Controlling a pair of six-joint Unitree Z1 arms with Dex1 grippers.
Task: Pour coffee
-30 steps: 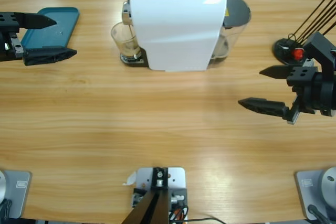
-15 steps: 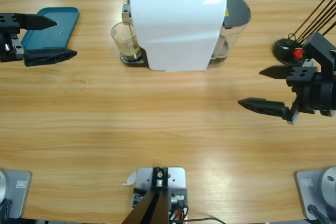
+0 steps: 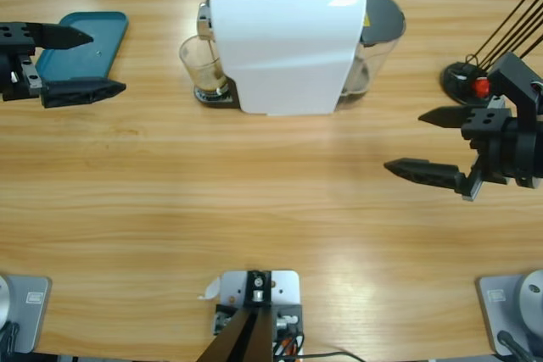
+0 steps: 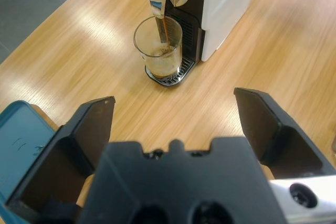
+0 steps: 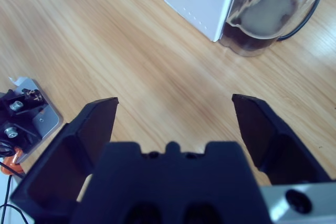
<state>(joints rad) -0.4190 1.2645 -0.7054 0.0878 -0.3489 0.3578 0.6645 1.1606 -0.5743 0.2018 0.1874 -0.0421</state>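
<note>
From above, both grippers, left (image 3: 75,61) and right (image 3: 434,143), wait with jaws apart, well clear of the machine (image 3: 284,40); the left wrist view shows why: coffee (image 4: 161,61) streams into the glass (image 4: 159,48) under its spout; the right wrist view shows the tank (image 5: 268,9).

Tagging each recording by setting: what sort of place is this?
Probably a lab bench set up as a coffee station: a long wooden table, a white coffee machine filling a glass, and rig wiring.
</note>
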